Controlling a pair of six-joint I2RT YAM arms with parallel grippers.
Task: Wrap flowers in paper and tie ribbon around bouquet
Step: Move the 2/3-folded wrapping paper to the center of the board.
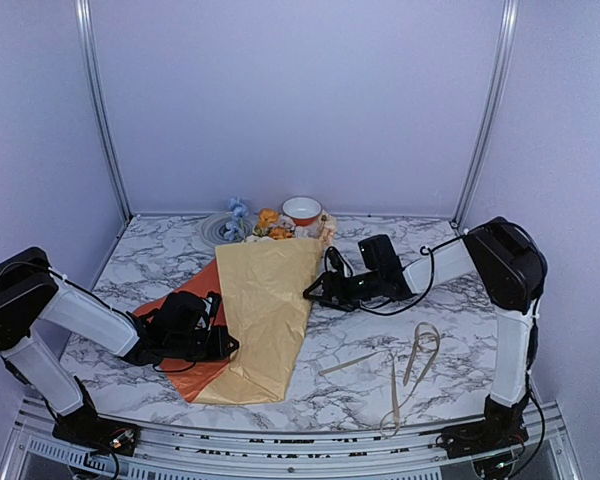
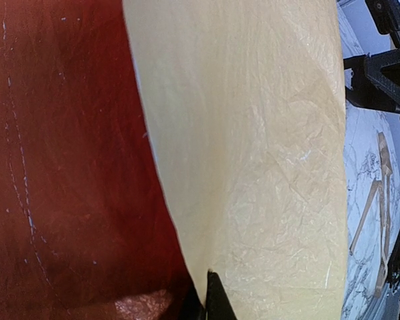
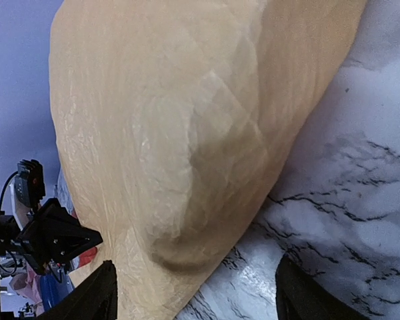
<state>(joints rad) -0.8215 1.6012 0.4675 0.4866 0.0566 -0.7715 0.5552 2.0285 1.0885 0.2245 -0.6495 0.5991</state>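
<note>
The bouquet [image 1: 265, 315] lies mid-way across the surface [image 1: 370, 345], flowers [image 1: 270, 222] toward 12 o'clock, tail toward 6. Its paper [image 2: 253, 167] looks light, crinkly and springy, likely to unroll; best taken round the narrow waist, not the soft heads. The left hand [image 1: 218, 345] is closed at its 9 o'clock, over the orange flap; the right hand [image 1: 313, 292] gapes at 3 o'clock.

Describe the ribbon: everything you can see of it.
The ribbon is a thin, flat, pale tan strand, raffia-like, lying loose on the marble table, right of the paper and ahead of the right arm's base. It is untied: one narrow loop, a long tail toward the near edge, and a straight end pointing at the paper. Nothing holds it.
</note>
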